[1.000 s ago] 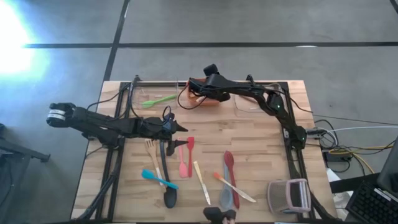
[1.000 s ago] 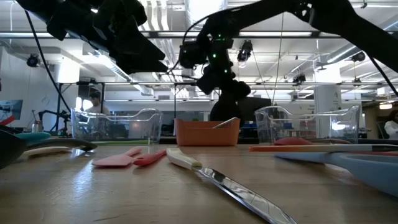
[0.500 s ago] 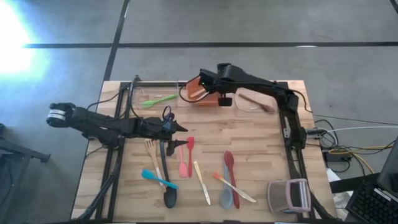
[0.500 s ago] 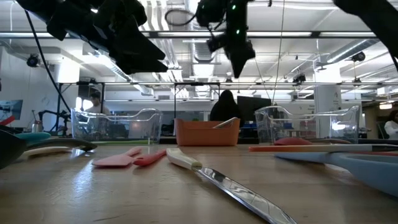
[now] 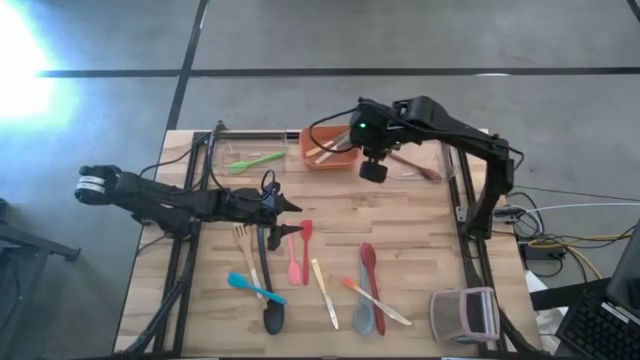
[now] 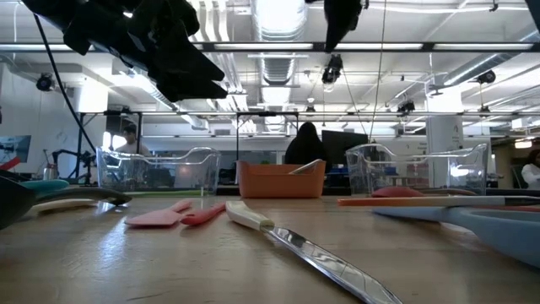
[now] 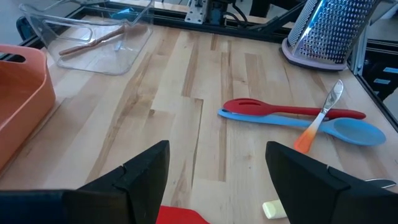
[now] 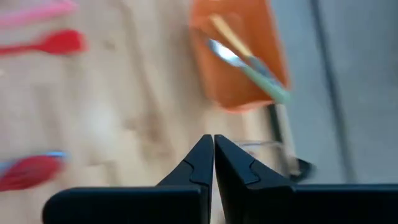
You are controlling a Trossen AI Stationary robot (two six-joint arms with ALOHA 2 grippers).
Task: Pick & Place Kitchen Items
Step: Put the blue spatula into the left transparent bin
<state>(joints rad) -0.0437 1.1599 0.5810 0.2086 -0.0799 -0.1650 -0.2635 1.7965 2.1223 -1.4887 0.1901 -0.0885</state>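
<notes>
My right gripper (image 5: 372, 171) hangs shut and empty high above the table, just right of the orange bin (image 5: 325, 152). In its wrist view the shut fingertips (image 8: 213, 148) point down beside the bin (image 8: 239, 68), which holds a green-handled utensil (image 8: 252, 65). My left gripper (image 5: 292, 214) hovers open over the red spatula (image 5: 305, 238); its fingers (image 7: 149, 168) straddle bare table. More utensils lie flat on the table: a pink spatula (image 5: 293, 266), a black spoon (image 5: 268, 295), a red spoon (image 5: 368, 268) and a blue spoon (image 7: 311, 127).
Clear bins flank the orange one: the left one (image 5: 245, 160) holds a green utensil, the right one (image 5: 410, 165) a brown one. A metal grater (image 5: 465, 313) stands at the near right corner. Bare wood lies between the bins and the row of utensils.
My right gripper has risen out of the orange bin and swung toward the table's right and near side, climbing to the top of the low view. The utensils in the bin stay where they were.
</notes>
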